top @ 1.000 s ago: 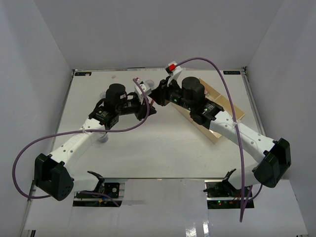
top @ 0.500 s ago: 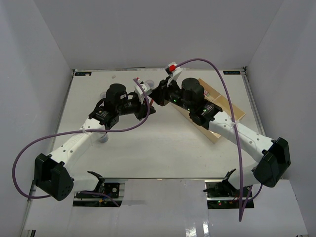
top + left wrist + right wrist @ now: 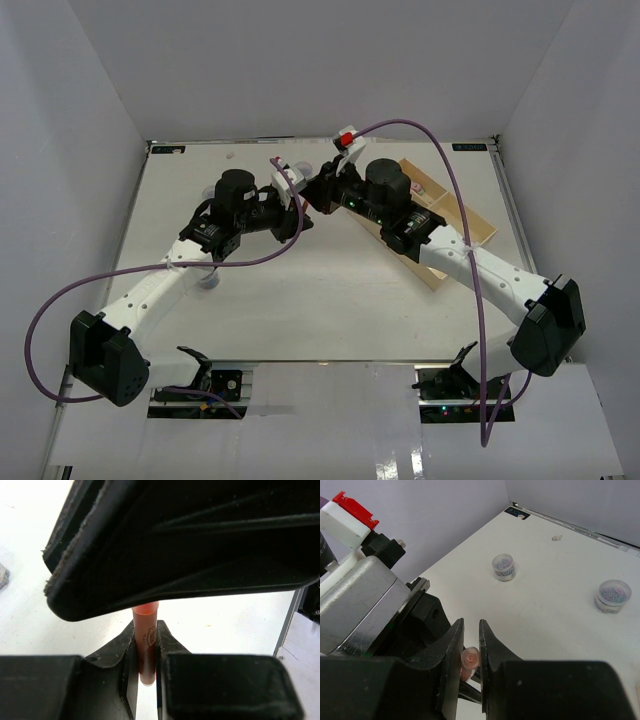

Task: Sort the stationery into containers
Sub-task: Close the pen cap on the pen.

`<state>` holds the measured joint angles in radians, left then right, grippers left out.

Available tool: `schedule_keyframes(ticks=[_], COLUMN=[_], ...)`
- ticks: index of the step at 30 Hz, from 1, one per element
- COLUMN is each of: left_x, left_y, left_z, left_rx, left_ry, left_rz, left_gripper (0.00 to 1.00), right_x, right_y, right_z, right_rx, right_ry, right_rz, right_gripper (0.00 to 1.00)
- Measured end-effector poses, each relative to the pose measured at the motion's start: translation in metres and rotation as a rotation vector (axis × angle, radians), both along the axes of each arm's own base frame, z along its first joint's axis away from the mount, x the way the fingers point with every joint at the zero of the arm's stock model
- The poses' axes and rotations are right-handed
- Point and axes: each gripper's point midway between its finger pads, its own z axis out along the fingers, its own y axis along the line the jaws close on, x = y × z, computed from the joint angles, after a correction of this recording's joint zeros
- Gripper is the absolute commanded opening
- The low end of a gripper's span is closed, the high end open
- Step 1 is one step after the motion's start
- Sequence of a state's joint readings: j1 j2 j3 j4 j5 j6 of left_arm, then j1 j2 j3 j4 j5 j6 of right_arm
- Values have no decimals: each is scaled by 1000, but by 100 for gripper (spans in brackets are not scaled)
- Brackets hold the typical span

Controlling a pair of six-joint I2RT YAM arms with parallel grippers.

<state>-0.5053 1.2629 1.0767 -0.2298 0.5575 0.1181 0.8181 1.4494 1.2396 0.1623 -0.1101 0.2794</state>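
Right forearm (image 3: pixel 500 280) has eased a little leftward since a second ago, uncovering more of the tray (image 3: pixel 480 228); the left arm (image 3: pixel 150 290) has hardly stirred.

From above, both sets of jaws meet nose to nose over the worktop (image 3: pixel 330 290), with the tray well off to the right. Whatever they hold only just shows from up there.

Through the left wrist, my left jaws are pinched narrow on an orange-red pen (image 3: pixel 145 627), with the right jaws' black bulk crowding just above.

Through the right wrist, my right jaws stand narrow around the pen's round end, probably gripping it, though contact is hard to confirm. A grey tub (image 3: pixel 503 567) and a second one (image 3: pixel 612 595) sit apart on the worktop beyond.

I judge this a hand-over: the tray lies on the right arm's side, so the pen passes across.
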Motion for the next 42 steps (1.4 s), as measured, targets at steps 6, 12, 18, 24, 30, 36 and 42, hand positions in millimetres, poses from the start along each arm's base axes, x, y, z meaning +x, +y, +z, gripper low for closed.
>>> schedule_keyframes(ticks=[6,12,18,24,30,36,42], left_x=[1,3,3,2,-9,-19,-29], left_y=[1,2,3,-2,-2,-2,-5], left_z=[-1,-1,-1,5,11,4,-12], left_rx=[0,4,3,-20,-60,-85,-106], left_ry=[12,11,12,-18,-68,-68,-18], left_rz=[16,29,33,3,-28,-52,-80], left_gripper=[0,0,0,0,3,4,7], right_x=[1,3,3,0,-12,-24,-27], right_y=[2,3,3,-2,-5,-5,-6], right_z=[-2,-3,-2,10,24,19,5], right_rx=[4,9,17,34,46,39,27], right_ry=[-3,-8,-15,-31,-40,-25,7], right_rz=[4,3,3,-4,10,22,11], right_gripper=[8,8,8,8,8,8,8])
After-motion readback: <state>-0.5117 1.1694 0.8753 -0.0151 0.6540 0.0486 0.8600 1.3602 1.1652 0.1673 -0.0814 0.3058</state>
